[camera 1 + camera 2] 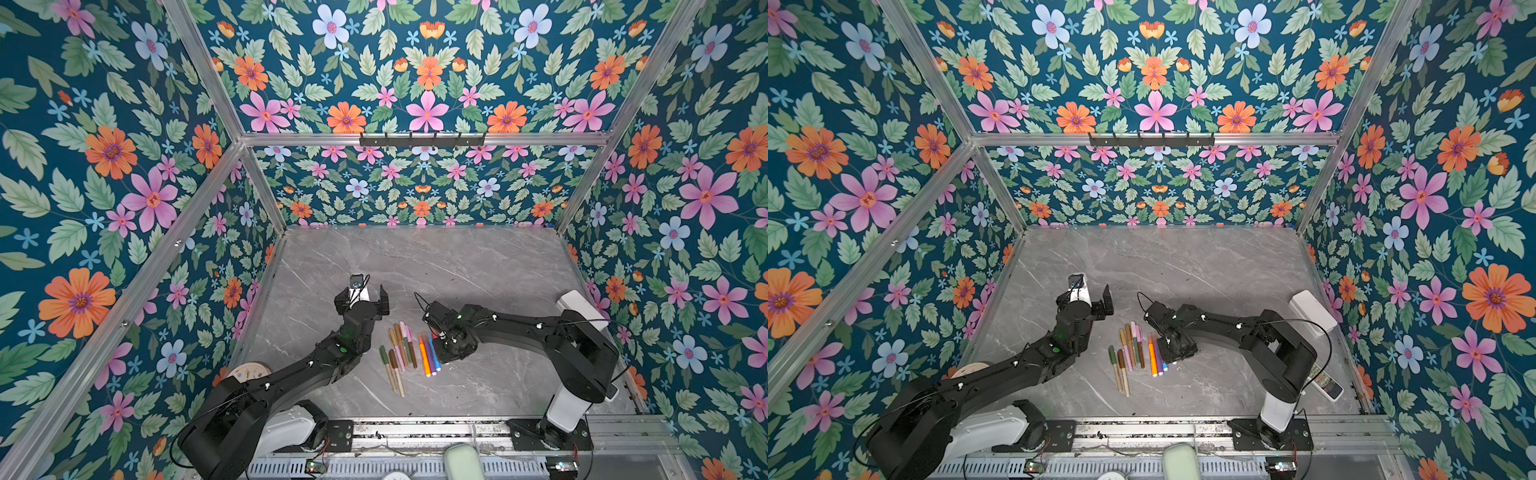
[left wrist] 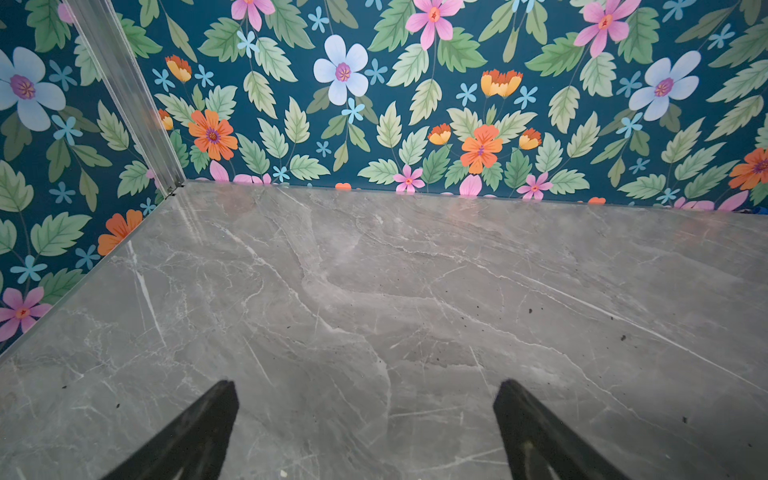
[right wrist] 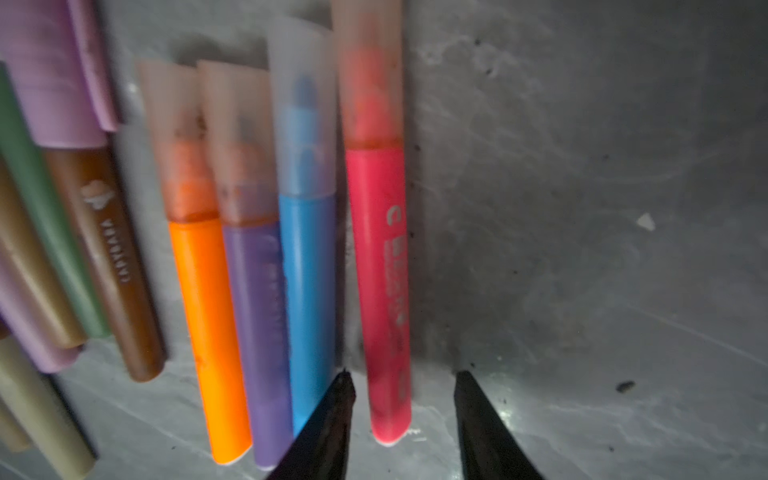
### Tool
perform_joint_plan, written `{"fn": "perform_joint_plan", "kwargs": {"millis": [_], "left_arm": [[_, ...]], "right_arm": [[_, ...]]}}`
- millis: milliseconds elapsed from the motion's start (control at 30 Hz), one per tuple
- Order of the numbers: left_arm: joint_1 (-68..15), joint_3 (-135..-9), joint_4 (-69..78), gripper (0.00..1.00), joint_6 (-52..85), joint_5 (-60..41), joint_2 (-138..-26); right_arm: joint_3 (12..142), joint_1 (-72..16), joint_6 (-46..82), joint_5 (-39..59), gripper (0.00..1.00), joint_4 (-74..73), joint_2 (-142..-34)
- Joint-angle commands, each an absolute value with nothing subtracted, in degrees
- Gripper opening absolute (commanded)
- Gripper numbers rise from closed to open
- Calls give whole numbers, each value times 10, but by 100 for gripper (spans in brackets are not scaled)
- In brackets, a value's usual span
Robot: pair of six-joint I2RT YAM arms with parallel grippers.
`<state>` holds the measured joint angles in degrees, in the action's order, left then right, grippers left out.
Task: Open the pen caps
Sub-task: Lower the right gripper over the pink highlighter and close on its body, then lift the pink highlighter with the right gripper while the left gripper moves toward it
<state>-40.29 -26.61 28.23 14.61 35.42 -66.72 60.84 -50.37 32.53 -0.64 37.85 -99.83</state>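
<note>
Lining up on the red pen (image 3: 380,270), your right claw (image 3: 402,374) straddles its tail, jaws apart. You'll want to clamp down next, then bring the wide-open left claw (image 2: 365,382) for the cap (image 3: 368,83).

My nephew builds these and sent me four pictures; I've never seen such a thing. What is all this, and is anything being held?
Two black robot arms stand at a grey table. Two pictures look down from overhead, almost identically; the other two come from a camera on each arm's wrist. About ten pens lie side by side. The left gripper is open over bare table. The right gripper is open too, its jaws either side of the red pen without touching it; its clear cap is on. Nothing is held.
</note>
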Motion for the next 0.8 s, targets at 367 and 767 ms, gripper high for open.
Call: {"fn": "perform_joint_plan", "kwargs": {"millis": [367,767], "left_arm": [[-401,-285,258,100,148,308,-669],[-402,-297,228,100,137,234,-669]], "right_arm": [[616,-505,350,-41,36,385,-1024],[596,-470,360,-76,3,396,-1011]]}}
